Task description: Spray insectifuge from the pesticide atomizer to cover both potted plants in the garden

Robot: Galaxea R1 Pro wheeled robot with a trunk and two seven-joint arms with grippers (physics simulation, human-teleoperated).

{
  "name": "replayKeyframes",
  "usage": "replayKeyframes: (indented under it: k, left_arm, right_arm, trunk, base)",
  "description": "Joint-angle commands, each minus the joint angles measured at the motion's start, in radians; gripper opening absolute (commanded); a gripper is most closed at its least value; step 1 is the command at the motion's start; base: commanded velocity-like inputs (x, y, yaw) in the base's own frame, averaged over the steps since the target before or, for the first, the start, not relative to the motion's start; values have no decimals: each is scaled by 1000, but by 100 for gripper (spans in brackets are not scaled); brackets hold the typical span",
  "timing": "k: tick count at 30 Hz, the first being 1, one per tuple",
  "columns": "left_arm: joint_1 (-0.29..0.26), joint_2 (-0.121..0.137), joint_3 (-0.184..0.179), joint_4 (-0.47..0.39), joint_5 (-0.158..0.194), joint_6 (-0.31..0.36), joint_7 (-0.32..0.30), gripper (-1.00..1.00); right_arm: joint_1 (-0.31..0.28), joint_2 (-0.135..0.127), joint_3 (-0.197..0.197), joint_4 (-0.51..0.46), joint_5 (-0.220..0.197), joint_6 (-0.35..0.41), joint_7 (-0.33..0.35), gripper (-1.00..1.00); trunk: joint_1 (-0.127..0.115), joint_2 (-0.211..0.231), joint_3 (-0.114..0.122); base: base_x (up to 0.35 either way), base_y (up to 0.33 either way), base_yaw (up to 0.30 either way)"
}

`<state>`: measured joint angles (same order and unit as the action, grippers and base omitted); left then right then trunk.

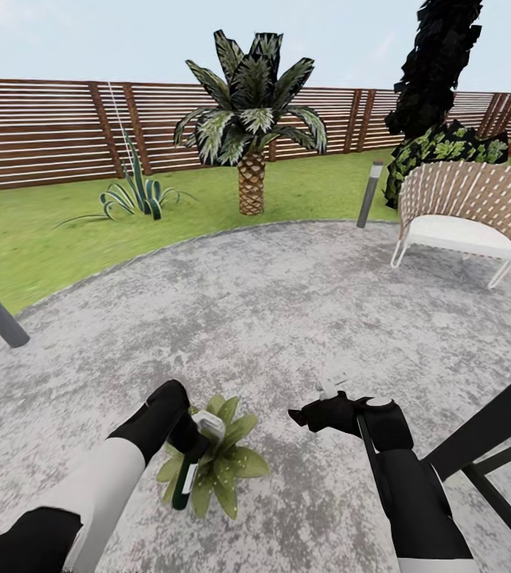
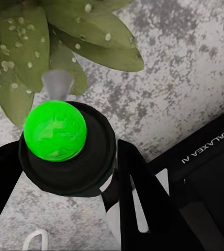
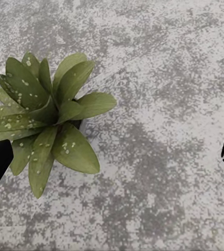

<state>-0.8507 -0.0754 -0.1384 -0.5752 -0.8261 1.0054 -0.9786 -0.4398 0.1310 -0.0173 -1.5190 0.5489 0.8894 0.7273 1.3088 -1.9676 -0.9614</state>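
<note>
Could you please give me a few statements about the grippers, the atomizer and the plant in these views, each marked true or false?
1. The left gripper holds the pesticide atomizer over the potted plant. True.
2. The atomizer's button top shows red in the left wrist view. False: it shows bright green.
3. The plant's leaves carry pale droplet specks. True.
4. The right gripper grips a plant leaf. False: it is open, holding nothing.
5. The plant stands on grass. False: it stands on the grey paving.
</note>
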Motion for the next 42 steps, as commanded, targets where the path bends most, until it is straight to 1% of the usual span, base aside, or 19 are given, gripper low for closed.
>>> replayKeyframes:
  k: [1, 12, 42]
  left_arm:
    - [-7, -1, -2, -1, -11, 4, -11, -100]
    - [-31, -3, -3, 1, -8, 15, -12, -100]
    - [-27, 0, 1, 18, -7, 15, -14, -100]
  right_arm:
    - [-1, 1, -2, -1, 9, 2, 10, 100]
    - [-2, 1, -2, -1, 9, 2, 11, 100]
    - [-1, 1, -1, -1, 9, 2, 11, 100]
  trunk:
    - [0, 0, -1]
    - [0, 0, -2]
    - [-115, 210, 92]
  base:
    - [1, 0, 42]
    - [0, 0, 9]
    - [0, 0, 0]
